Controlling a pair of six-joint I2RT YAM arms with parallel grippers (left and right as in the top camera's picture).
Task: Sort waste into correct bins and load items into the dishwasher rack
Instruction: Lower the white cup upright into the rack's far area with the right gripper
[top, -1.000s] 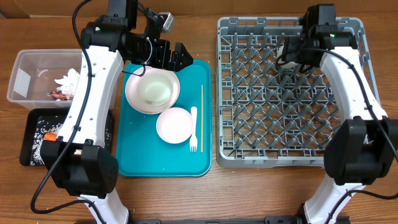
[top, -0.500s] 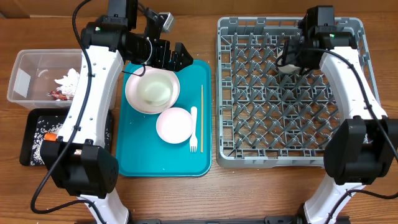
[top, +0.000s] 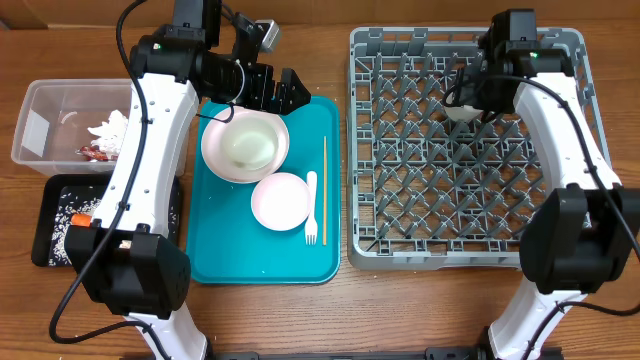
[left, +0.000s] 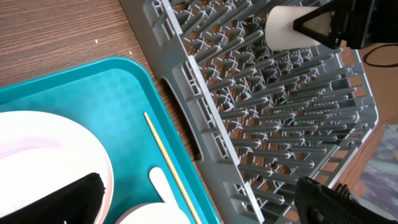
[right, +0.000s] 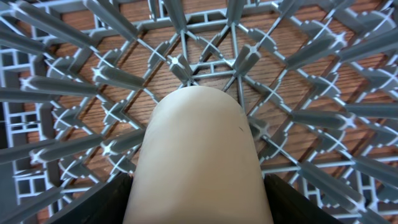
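- A teal tray (top: 240, 250) lies on a wooden table; every place below is given from it.
- Just right of the tray stands the grey dishwasher rack (top: 356, 150), a square crate with rows of upright pegs.
- The right gripper (top: 468, 98) is over the far part of the rack. Its two fingers clasp a white cup (right: 196, 162) from either side. Whether the cup touches the pegs cannot be told.
- The left gripper (top: 280, 92) hovers at the tray's far edge, fingers spread wide and holding nothing.
- On the tray, near that far edge, sits a large pink plate (top: 214, 158) with a small white bowl (top: 248, 143) on it.
- Touching the large plate on its near side is a small pink plate (top: 280, 200).
- A white fork (top: 311, 210) lies just right of the small plate, and a wooden chopstick (top: 324, 190) lies beside the fork, along the tray's right edge.
- Left of the tray, a clear tub (top: 40, 120) holds a crumpled napkin (top: 108, 128) and a red wrapper (top: 95, 152).
- Also left, closer to the robot, a black tray (top: 50, 240) holds a small carrot (top: 80, 218) and white grains.
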